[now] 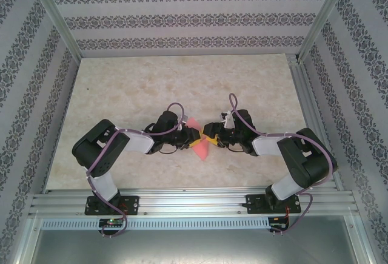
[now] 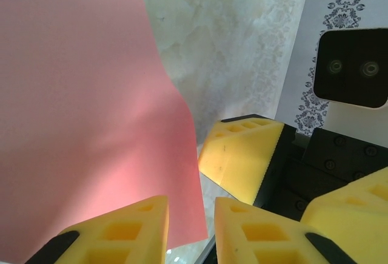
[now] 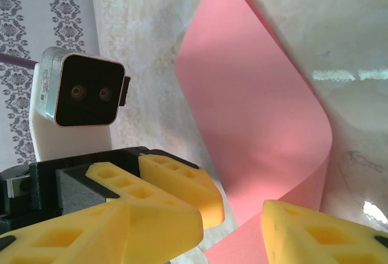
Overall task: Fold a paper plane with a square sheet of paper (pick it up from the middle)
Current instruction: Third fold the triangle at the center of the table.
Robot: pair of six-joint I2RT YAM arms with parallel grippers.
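Observation:
The square sheet of paper (image 1: 194, 125) is plain pink-red and stands bent between the two grippers at the table's middle. In the right wrist view the sheet (image 3: 254, 106) curls over in a soft bend, and its lower flap lies between the wide-apart fingers of my open right gripper (image 3: 233, 223). In the left wrist view the sheet (image 2: 85, 112) hangs at the left. Its lower corner reaches into the gap of my left gripper (image 2: 191, 215), whose fingers (image 2: 115, 235) stand apart, not pinching it. The grippers (image 1: 193, 138) (image 1: 211, 132) face each other, almost touching.
The pale marbled table top (image 1: 182, 82) stretches behind the arms, walled by patterned panels (image 1: 182, 18) and metal posts (image 1: 54, 15). An aluminium rail (image 1: 194, 203) runs along the near edge. The right gripper's yellow finger (image 2: 242, 155) sits close ahead of the left one.

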